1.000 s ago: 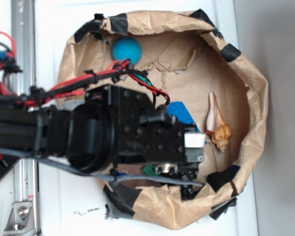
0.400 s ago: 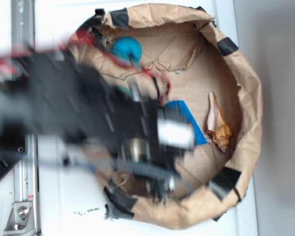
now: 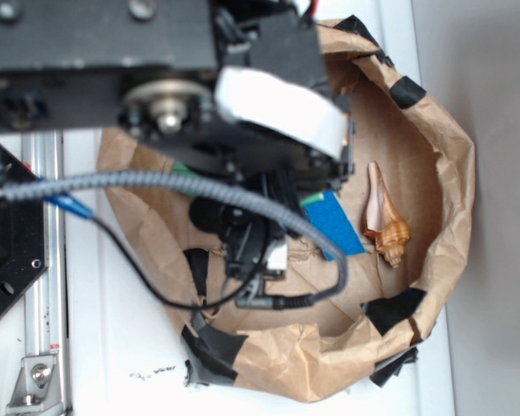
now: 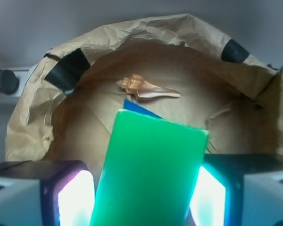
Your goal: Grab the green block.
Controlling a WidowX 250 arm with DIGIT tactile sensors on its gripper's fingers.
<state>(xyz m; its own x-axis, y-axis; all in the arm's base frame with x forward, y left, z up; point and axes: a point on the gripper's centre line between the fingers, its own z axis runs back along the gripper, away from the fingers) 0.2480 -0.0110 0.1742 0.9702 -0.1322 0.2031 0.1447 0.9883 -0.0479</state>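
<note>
Green block [image 4: 151,174] clamped in gripper [image 4: 141,197] on wrist view, hidden in exterior view

White table [image 3: 113,347] — a taped brown paper nest [image 3: 433,173] rests on it.

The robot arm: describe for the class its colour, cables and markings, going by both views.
The arm is black and blocky, with a round silver hub and a white taped patch. A grey braided cable and thin black wires trail from it. In the wrist view the gripper fingers are dark with bright glowing pads.
</note>
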